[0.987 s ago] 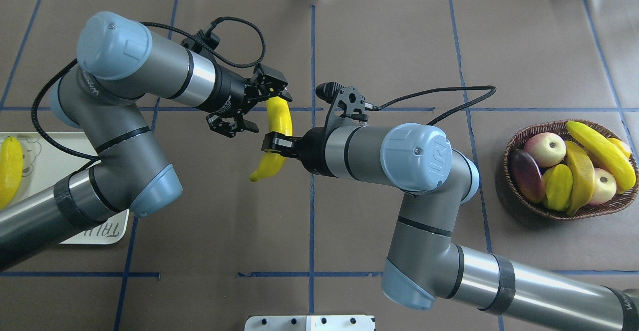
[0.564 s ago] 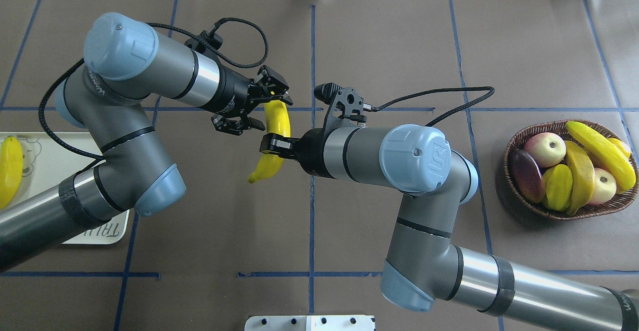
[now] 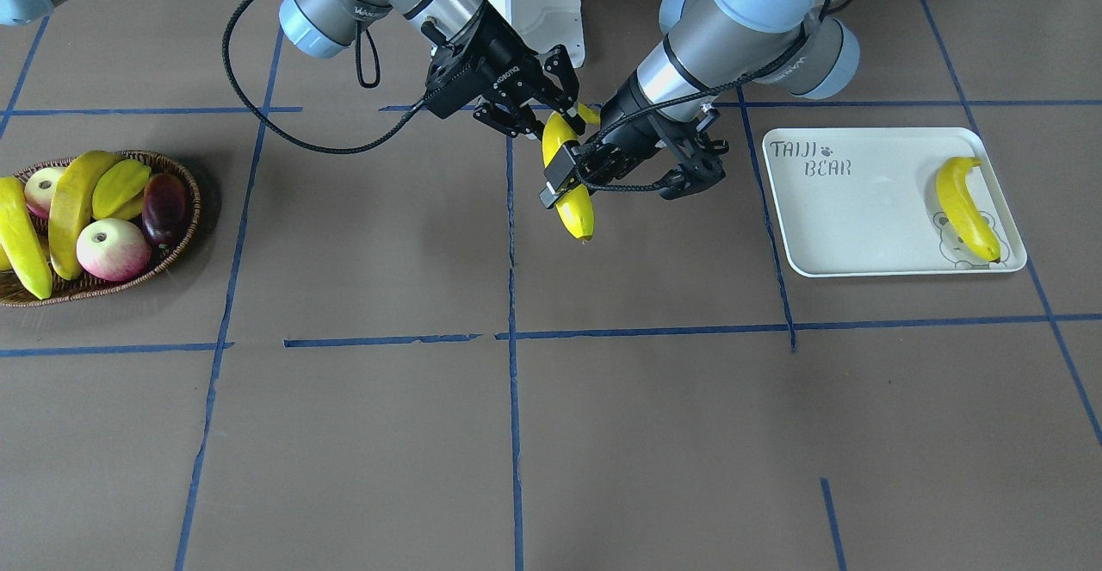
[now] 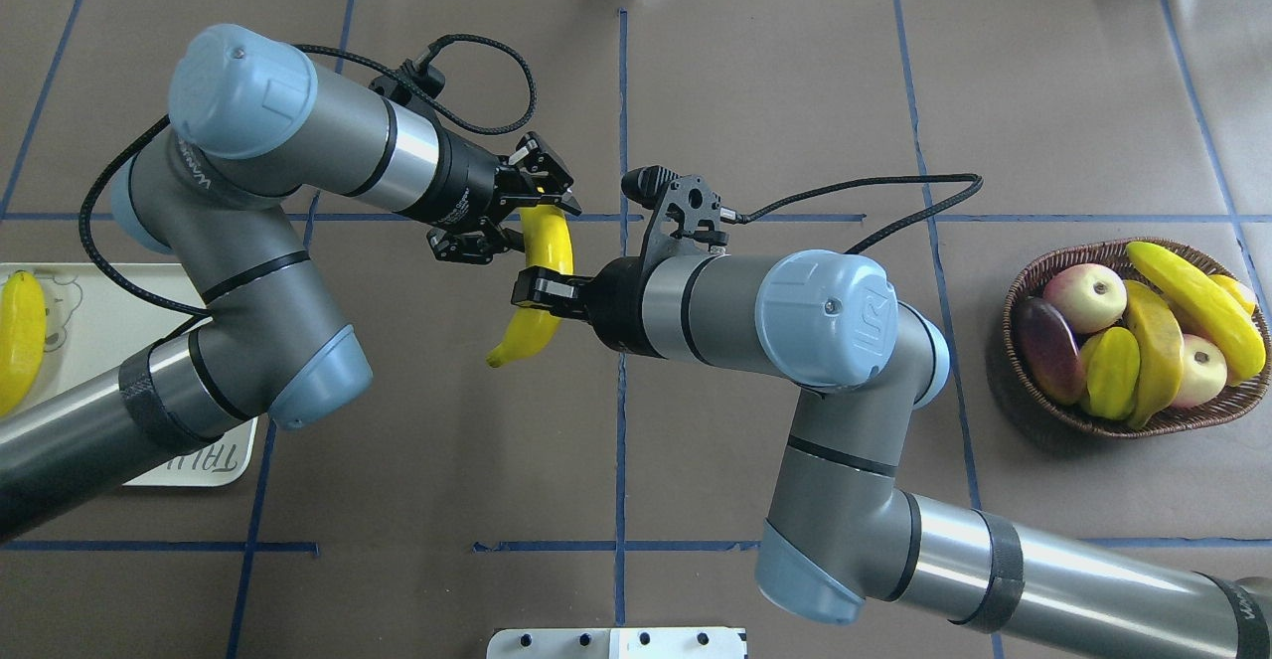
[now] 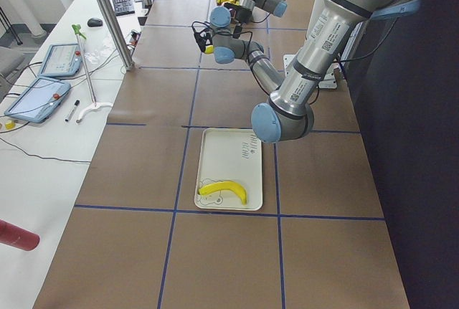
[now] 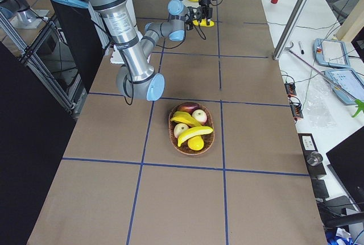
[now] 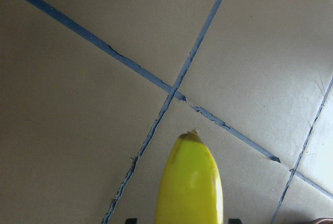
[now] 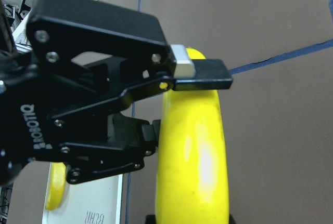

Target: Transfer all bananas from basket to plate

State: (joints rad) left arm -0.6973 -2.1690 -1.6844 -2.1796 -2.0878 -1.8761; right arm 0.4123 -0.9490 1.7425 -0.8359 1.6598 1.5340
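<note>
While the banana (image 4: 549, 242) is clamped above the table (image 4: 795, 92) by the right gripper (image 4: 542, 293), it is straddled by the left gripper (image 4: 542, 224), whose fingers are held apart.

Basket (image 4: 1033, 281): brown woven oval at the table's right end, holding mixed fruit. The upper banana (image 4: 1197, 309) lies diagonally across the top, and the lower banana (image 4: 1153, 356) rests under it.
Plate (image 3: 861, 209): white tray at the left end. The plate banana (image 3: 966, 207) lies along its left edge.
Held banana (image 4: 549, 251): aloft over the table centre, clamped by the right gripper (image 4: 539, 292). The left gripper (image 4: 522, 217) brackets its far end, possibly touching.
</note>
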